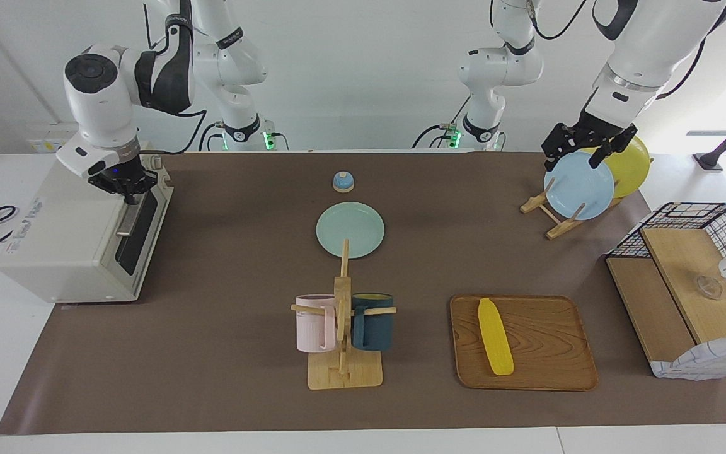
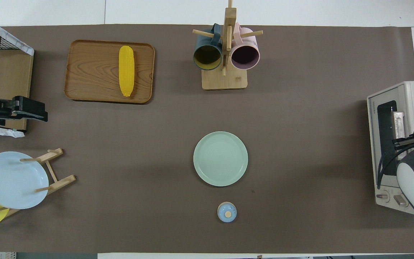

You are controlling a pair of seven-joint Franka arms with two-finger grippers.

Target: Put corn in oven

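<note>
Corn lying alone on a wooden tray, lengthwise across it, toward the left arm's end of the worktop and farther from the robots than the plate rack. Oven at the right arm's end, door shut, dark glass and metal bar handle facing the middle of the worktop; nothing of its inside visible.

Right gripper low at the upper end of the handle, fingertips drawn together; whether clamped on the bar cannot be told. In the overhead view only part of it seen over the oven's front edge.

Left gripper hanging over the left arm's end of the worktop, fingers spread wide, holding nothing.

Other containers:
- Plate rack with 2 plates standing on edge, 1 light blue, 1 yellow.
- Mug tree with 2 mugs hung on its pegs, 1 pink, 1 dark blue; both seen hollow and bare inside from overhead.
- Pale green plate flat at mid-worktop, nothing on it.
- Wire basket at the left arm's end, with wooden boards in it and 1 small glass piece on the upper board.
- Small blue bell-like item nearer to the robots than the green plate.
</note>
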